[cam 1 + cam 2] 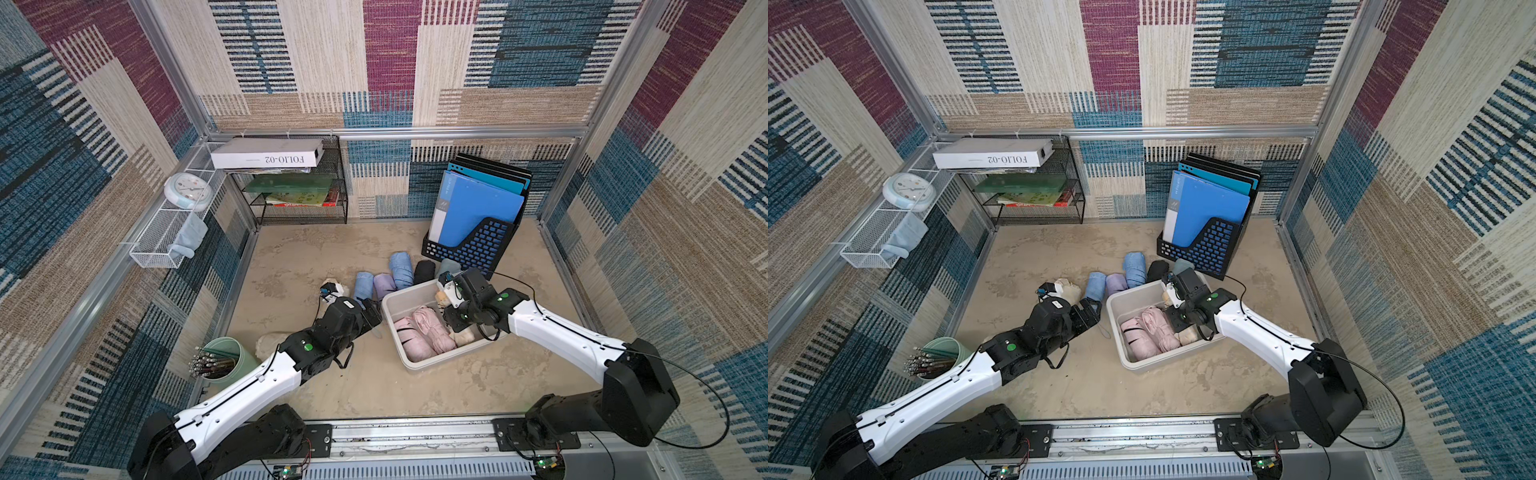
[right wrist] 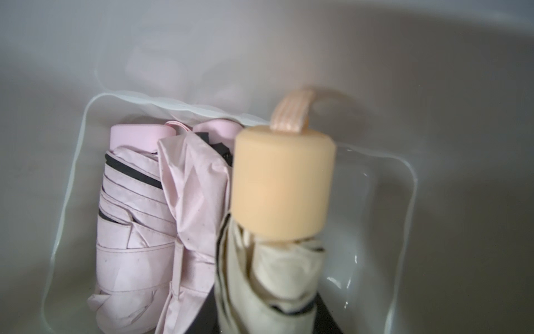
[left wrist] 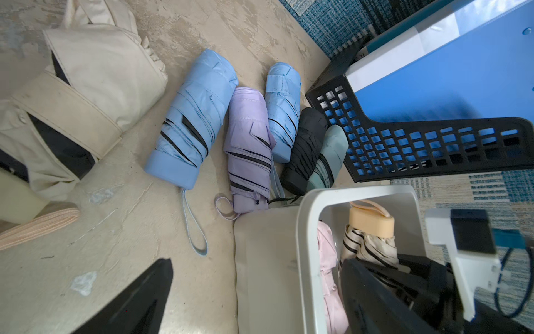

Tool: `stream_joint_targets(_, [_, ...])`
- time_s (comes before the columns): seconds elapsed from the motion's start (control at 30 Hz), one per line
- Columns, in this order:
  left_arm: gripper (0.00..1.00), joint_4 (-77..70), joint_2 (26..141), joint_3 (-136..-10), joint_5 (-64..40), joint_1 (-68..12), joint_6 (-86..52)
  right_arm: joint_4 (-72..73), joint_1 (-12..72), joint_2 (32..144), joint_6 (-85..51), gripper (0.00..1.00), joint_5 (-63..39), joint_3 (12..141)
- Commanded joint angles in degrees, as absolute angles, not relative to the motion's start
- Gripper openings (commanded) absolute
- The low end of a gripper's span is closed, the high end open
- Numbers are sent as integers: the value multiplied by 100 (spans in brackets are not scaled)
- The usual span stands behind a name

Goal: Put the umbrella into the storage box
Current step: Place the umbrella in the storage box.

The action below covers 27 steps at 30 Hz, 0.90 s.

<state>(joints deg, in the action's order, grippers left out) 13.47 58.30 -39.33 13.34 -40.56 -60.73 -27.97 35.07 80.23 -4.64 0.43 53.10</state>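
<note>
Right pincer [image 1: 454,320] is clamped on the cream umbrella [image 2: 281,202] down in the storage box [image 1: 432,359] beside the pink ones [image 1: 419,332], so looks like drop-off time: just let go and lift clear, while the left pincer [image 1: 372,314] hangs wide open near the bench.

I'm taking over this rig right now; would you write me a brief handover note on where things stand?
Right gripper: shut on the cream umbrella, holding it inside the storage box; not yet released.
Left gripper: open and empty, hovering at the box's side.
Done: two pink umbrellas lie in the box.
Left: release the cream one. On the table lie two light-blue umbrellas, a lilac umbrella, a black umbrella, a grey-green umbrella and a bulky cream umbrella.
</note>
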Motion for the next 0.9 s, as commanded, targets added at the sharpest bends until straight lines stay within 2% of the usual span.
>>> stream_joint_targets(0.0, [95, 1298, 5880, -4003, 1190, -3986, -5925, -2429, 3438, 8169, -335, 0, -258, 5244])
stream_joint_targets(0.27, [95, 1442, 5959, -4147, 1126, -3902, -5862, -2473, 3282, 8382, -346, 2, -369, 5174])
stream_joint_targets(0.47, [95, 1535, 5969, -4197, 1116, -3876, -5823, -2290, 3243, 8367, -417, 21, -431, 5054])
stream_joint_targets(0.63, [95, 1772, 5950, -4302, 1137, -3824, -5775, -2306, 3219, 8336, -447, 43, -252, 5130])
stream_joint_targets(0.73, [95, 1881, 5916, -4331, 1151, -3806, -5747, -2397, 3207, 8143, -486, 49, -143, 5151])
stream_joint_targets(0.87, [94, 1950, 5872, -4325, 1151, -3773, -5740, -2474, 3186, 7901, -609, 50, -36, 5029])
